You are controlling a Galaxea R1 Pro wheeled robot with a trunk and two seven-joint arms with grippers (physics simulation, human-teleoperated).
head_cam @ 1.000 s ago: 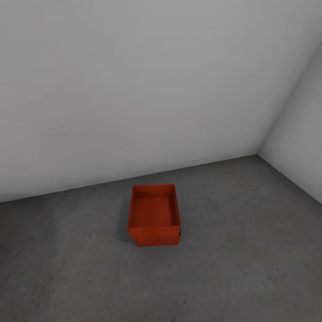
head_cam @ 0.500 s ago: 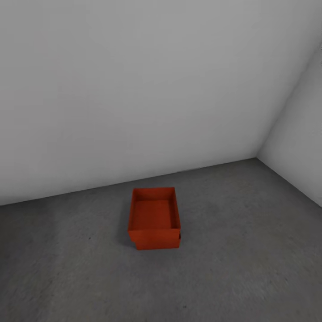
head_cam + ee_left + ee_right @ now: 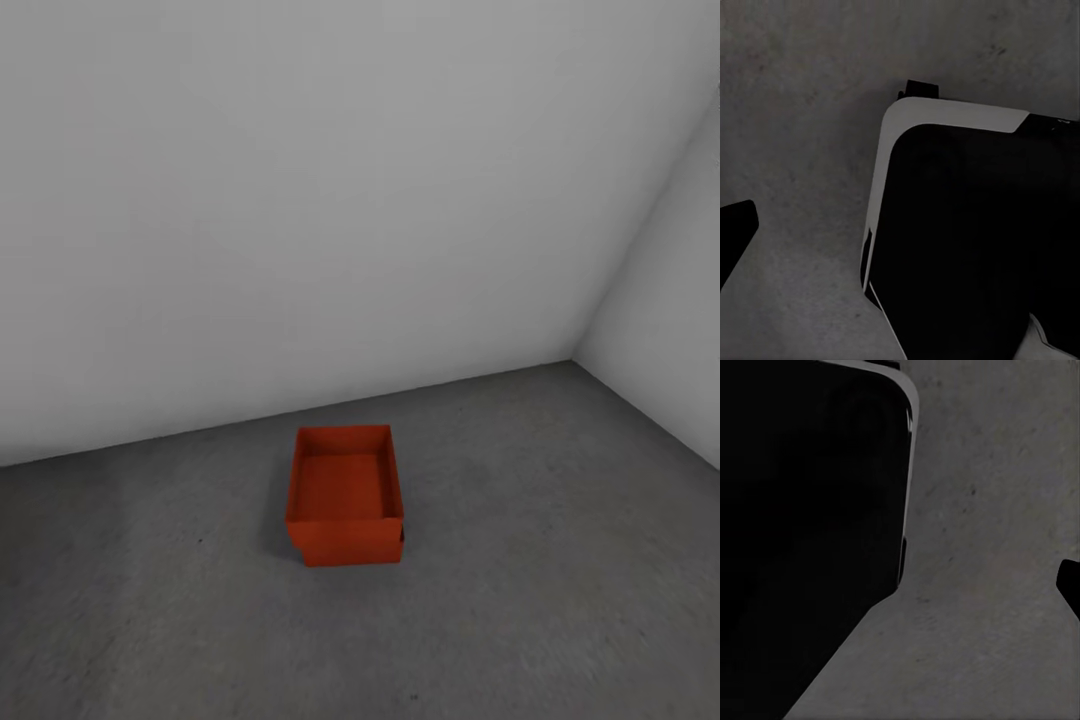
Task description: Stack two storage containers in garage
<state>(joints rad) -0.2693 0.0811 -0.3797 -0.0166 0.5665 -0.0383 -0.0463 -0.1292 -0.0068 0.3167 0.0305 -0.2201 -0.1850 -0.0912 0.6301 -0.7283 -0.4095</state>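
One orange-red storage container (image 3: 343,490) stands open side up on the dull grey concrete floor (image 3: 560,580) of the garage, a short way out from the pale grey back wall. Its front face steps in near the base, and a small dark bit shows at its lower right corner. Whether a second container sits beneath it I cannot tell. In the left wrist view a dark fingertip (image 3: 735,234) pokes in at the picture's edge over bare concrete. The right wrist view has a like dark fingertip (image 3: 1071,585). Nothing is held at either tip.
The back wall (image 3: 300,200) meets a side wall (image 3: 670,330) in a corner to the right of the container. Open concrete lies all around the container. My own black, white-edged base (image 3: 975,240) (image 3: 802,525) takes up much of both wrist views.
The whole head view has shifted a little, so container and wall line sit slightly lower in the picture; the camera moved. The container has not moved on the floor.
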